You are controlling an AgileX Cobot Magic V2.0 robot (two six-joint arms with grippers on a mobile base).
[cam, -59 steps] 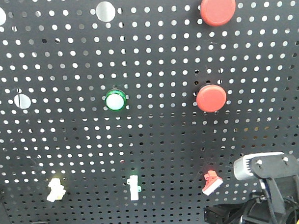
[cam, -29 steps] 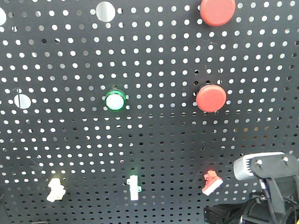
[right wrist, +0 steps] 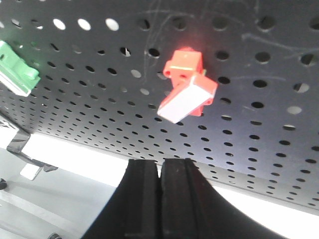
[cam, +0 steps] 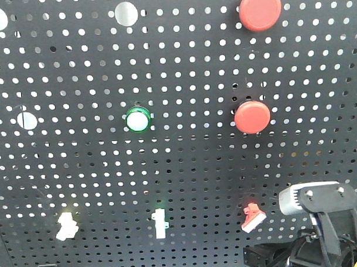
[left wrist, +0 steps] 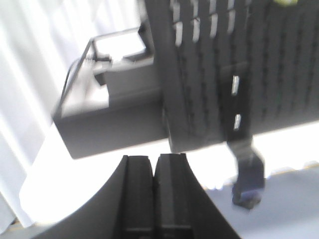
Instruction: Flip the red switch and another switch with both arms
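Red switch (right wrist: 185,85): small red body, white lever tip tilted down-left.
Right gripper (right wrist: 160,169): fingers pressed together below switch.
Left gripper (left wrist: 154,167): fingers pressed together.
Pegboard (cam: 185,162): black, perforated.

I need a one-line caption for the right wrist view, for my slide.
Shut right gripper below the small red toggle switch with a white lever tip on the black perforated panel, not touching it.

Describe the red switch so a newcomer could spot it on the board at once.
On the black pegboard, look along the bottom row of three small switches. The red switch is the rightmost one, directly below the lower round red push button; its neighbours are green and yellow.
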